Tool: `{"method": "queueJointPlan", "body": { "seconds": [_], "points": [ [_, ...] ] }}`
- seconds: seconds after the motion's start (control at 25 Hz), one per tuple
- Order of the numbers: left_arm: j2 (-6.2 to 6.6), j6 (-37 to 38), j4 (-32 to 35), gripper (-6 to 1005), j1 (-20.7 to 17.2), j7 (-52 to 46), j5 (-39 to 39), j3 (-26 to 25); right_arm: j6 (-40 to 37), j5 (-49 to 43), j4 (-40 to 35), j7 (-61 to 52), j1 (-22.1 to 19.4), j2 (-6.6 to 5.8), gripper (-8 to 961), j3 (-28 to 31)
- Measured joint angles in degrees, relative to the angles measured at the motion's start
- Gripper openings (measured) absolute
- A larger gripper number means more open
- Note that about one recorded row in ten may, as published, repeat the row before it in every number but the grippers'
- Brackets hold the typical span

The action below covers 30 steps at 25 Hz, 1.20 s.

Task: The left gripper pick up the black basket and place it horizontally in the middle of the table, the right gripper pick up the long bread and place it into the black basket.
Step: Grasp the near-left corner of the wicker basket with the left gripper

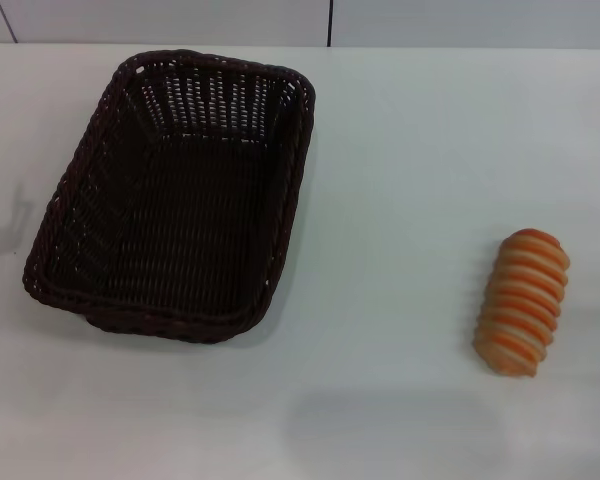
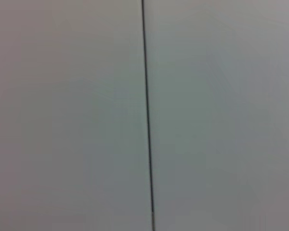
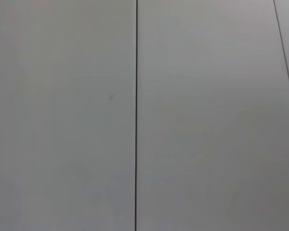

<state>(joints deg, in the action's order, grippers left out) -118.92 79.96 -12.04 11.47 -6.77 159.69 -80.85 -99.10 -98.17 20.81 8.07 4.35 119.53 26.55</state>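
White tabletop filled the head view beneath a pale panelled wall. The black basket lay toward the table's far left corner, its long axis running front to back, not yet horizontal. The long bread sat near the right edge. Neither the left gripper nor the right gripper was in view, so their finger states could not be told.

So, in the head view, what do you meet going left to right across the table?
black basket → bare stretch of the table → long bread. No gripper shows in this view.
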Motion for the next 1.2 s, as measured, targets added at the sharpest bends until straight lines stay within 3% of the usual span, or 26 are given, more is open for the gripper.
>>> {"method": "queueJointPlan", "body": {
  "seconds": [0.44, 0.6, 0.8, 0.88, 0.96, 1.04, 1.12, 1.2],
  "points": [
    [0.05, 0.1, -0.7, 785, 0.3, -0.6, 0.0, 1.4, 2.1, 0.0, -0.3, 0.1, 0.2, -0.14, 761, 0.5],
    [0.82, -3.2, -4.6, 786, 0.4, -4.6, 0.0, 2.1, 3.6, 0.4, -0.3, -0.2, 0.8, -0.21, 761, 0.6],
    [1.79, -10.2, -15.4, 787, -1.0, -1.4, 1.2, 1.7, 6.0, 1.0, -0.3, 0.0, 1.5, -0.26, 762, 0.7],
    [1.79, -10.2, -15.4, 788, -1.0, -1.4, 1.2, 1.7, 6.1, 1.4, -0.2, 0.1, 1.4, -0.26, 762, 0.7],
    [3.62, -28.2, -33.4, 789, -5.0, 3.1, 5.3, 1.8, 6.1, 1.5, -0.1, 0.1, 1.3, -0.27, 762, 0.7],
    [4.91, -36.7, -41.5, 789, -6.7, 4.0, 5.8, 2.2, 6.1, 1.5, 0.0, 0.0, 1.3, -0.27, 762, 0.7],
    [7.51, -48.2, -51.7, 790, -8.6, 3.9, 5.8, 3.2, 6.1, 1.6, 0.1, 0.1, 1.2, -0.26, 762, 0.7],
    [9.42, -54.9, -57.8, 790, -9.4, 3.3, 5.8, 3.9, 5.9, 1.6, 0.5, 0.1, 1.2, -0.22, 762, 0.7]
  ]
}}
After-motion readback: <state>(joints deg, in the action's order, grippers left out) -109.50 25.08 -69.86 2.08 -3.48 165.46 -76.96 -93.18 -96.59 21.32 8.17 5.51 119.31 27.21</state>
